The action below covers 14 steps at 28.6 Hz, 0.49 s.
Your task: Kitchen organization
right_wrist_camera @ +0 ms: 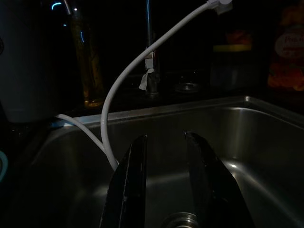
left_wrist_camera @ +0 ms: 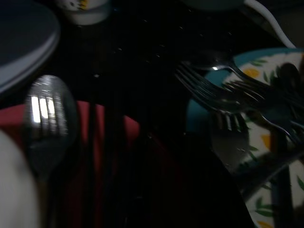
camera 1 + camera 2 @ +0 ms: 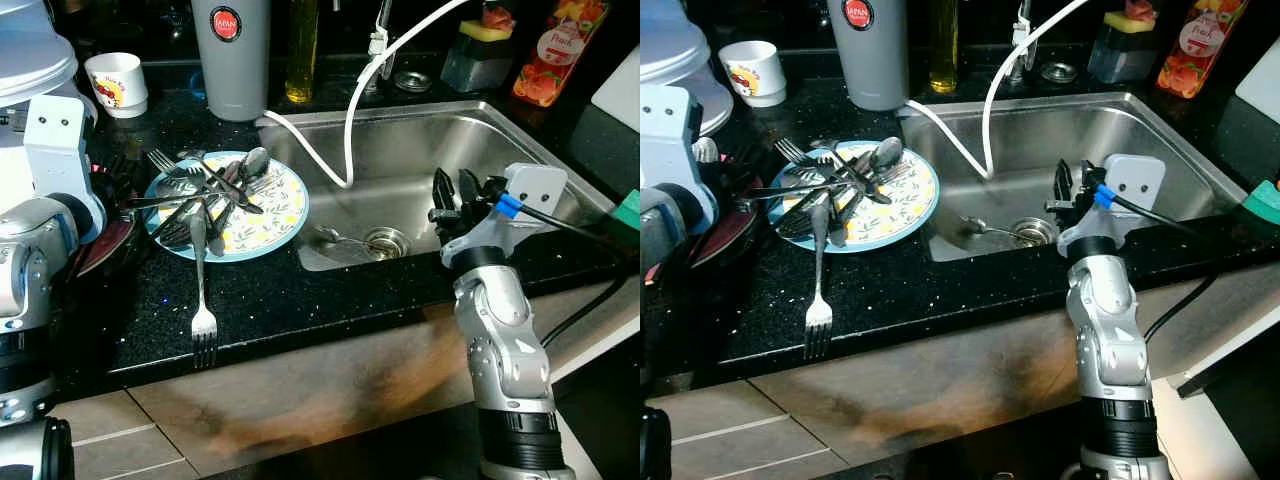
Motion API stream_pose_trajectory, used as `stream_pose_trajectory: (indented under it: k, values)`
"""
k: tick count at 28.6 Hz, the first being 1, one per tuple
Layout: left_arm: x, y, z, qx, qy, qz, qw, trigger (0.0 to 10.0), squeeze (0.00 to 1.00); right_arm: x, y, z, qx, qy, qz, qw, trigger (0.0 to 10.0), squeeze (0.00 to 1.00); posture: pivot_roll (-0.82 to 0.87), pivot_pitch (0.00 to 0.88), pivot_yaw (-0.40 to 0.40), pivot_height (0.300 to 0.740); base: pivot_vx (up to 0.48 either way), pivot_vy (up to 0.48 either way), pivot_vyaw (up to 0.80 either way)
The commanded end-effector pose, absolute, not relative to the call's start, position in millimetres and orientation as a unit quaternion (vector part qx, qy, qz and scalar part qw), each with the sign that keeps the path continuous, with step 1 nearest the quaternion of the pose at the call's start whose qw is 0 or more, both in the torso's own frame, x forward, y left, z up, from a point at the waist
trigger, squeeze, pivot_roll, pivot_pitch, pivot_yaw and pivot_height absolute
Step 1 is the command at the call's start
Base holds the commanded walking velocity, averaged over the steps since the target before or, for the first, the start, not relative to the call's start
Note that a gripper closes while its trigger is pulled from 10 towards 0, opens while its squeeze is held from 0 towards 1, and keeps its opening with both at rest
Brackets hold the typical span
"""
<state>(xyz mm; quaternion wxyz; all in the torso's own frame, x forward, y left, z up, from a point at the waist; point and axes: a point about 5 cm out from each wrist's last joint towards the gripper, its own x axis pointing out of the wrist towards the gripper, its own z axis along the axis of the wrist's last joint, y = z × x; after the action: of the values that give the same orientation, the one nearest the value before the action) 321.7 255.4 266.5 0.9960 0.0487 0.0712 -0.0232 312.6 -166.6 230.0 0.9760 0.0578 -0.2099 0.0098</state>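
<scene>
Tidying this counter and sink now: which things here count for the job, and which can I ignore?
Job:
- patterned plate piled with cutlery
- lone fork on the counter
- spoon in the sink
- right gripper, open over the sink

Ignore:
- grey tumbler
- white cup
- white hose
- juice bottle

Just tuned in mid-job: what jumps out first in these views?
The floral plate piled with forks and spoons, on the black counter left of the sink, with one fork lying off it toward the counter's edge. Next, the right gripper, fingers parted and holding nothing, above the steel sink, where a white hose hangs in.
</scene>
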Motion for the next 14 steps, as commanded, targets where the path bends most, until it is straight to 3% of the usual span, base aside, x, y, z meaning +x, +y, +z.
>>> stream_pose_trajectory:
  k: [1,5,8,12,14]
  values:
    - [320,248,268,0.117,0.060,-0.030,0.991,10.0,0.00,311,-168,227,0.063,-0.204,0.006,0.977,10.0,0.00,0.08,0.129,-0.023,0.740,0.000,0.000,0.00]
    - [322,238,267,0.198,0.054,-0.029,0.978,10.0,0.00,311,-169,227,0.063,-0.204,0.006,0.977,10.0,0.00,0.08,0.126,-0.026,0.740,0.000,0.000,0.00]
    - [324,230,268,0.181,0.053,-0.047,0.981,10.0,0.00,312,-169,227,0.063,-0.204,0.006,0.977,10.0,0.00,0.08,0.123,-0.030,0.740,0.000,0.000,0.00]
    - [327,171,267,0.088,0.039,-0.190,0.977,10.0,0.00,313,-165,228,0.064,-0.206,0.010,0.976,10.0,0.00,0.08,0.118,-0.027,0.740,0.000,0.000,0.00]
    - [328,162,268,0.093,0.031,-0.215,0.972,10.0,0.00,313,-165,228,0.064,-0.208,0.009,0.976,10.0,0.00,0.06,0.110,-0.025,0.740,0.000,0.000,0.00]
